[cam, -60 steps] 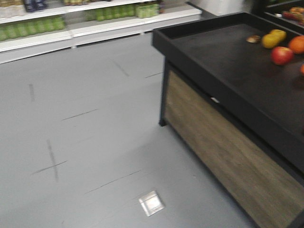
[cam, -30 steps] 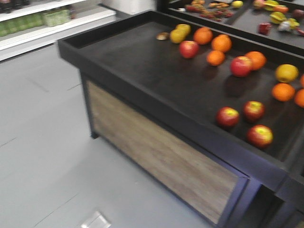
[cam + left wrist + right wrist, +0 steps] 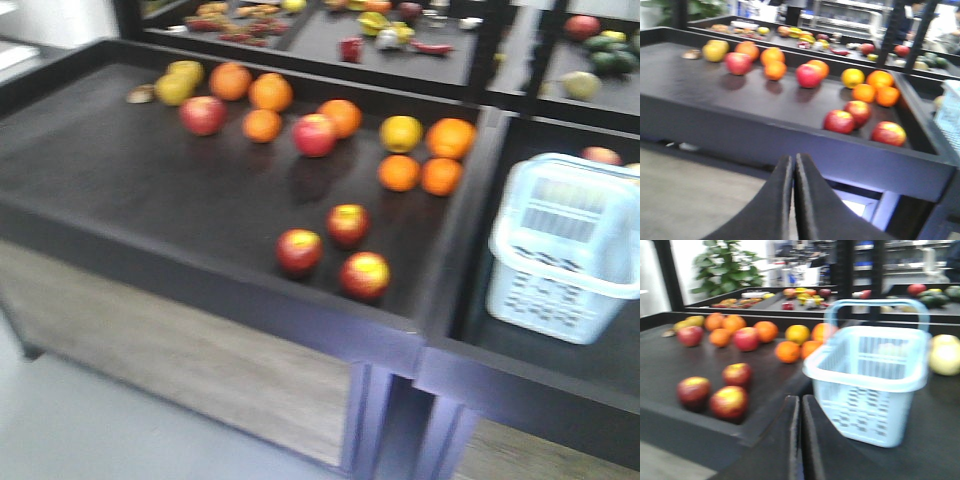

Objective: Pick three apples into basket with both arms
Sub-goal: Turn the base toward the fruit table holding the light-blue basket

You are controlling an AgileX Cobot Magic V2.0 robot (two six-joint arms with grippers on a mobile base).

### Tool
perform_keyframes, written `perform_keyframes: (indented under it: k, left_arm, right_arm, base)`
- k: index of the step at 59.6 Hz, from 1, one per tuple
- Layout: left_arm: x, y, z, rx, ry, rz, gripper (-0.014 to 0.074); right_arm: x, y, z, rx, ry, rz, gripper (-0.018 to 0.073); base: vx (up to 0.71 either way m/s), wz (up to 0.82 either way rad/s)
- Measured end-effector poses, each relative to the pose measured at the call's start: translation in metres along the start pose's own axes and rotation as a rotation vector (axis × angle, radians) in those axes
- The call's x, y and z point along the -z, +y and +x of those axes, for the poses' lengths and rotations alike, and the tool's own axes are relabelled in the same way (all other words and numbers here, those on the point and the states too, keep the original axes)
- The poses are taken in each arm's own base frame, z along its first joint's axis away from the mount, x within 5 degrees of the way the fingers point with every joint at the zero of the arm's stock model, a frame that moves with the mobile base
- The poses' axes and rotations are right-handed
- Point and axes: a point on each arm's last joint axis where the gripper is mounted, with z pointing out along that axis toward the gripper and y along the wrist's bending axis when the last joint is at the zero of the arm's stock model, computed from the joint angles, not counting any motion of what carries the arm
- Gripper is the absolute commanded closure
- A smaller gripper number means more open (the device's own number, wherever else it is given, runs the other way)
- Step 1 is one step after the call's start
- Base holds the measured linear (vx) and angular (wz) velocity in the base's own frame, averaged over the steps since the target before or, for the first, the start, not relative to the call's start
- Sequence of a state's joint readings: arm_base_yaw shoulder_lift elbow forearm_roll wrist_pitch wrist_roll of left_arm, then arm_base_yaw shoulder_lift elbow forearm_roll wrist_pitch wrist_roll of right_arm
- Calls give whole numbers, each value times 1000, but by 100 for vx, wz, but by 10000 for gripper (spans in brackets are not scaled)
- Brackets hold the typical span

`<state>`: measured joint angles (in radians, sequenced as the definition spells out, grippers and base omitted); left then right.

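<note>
Hanging before the apples (image 3: 839,121) and basket (image 3: 865,405), left gripper (image 3: 793,159) and right gripper (image 3: 799,400), jaws pressed together, empty.

Black display tables (image 3: 150,240), wood-panel front (image 3: 170,350); grey floor (image 3: 80,440); potted plant (image 3: 726,265).

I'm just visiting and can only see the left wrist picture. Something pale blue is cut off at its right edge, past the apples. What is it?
Observer: A pale blue plastic basket. It stands in the next compartment, right of the fruit tray.
Operator: Is any fruit in it yet?
Observer: The front view looks down into it and shows none inside.
Operator: And where's the other gripper?
Observer: The right gripper is shut and empty, low in front of the stand, with the basket ahead and slightly to its right.
</note>
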<state>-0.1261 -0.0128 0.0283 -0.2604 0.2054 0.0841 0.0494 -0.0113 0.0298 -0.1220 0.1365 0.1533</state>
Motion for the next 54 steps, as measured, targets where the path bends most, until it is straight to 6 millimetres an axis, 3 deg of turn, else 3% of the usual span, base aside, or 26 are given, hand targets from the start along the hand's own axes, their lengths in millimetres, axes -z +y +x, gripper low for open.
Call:
perform_keyframes:
  k: [54]
  left_arm:
    - [0, 0, 0, 0, 0, 0, 602]
  right_arm:
    - [0, 0, 0, 0, 0, 0, 564]
  base:
    - [6, -47]
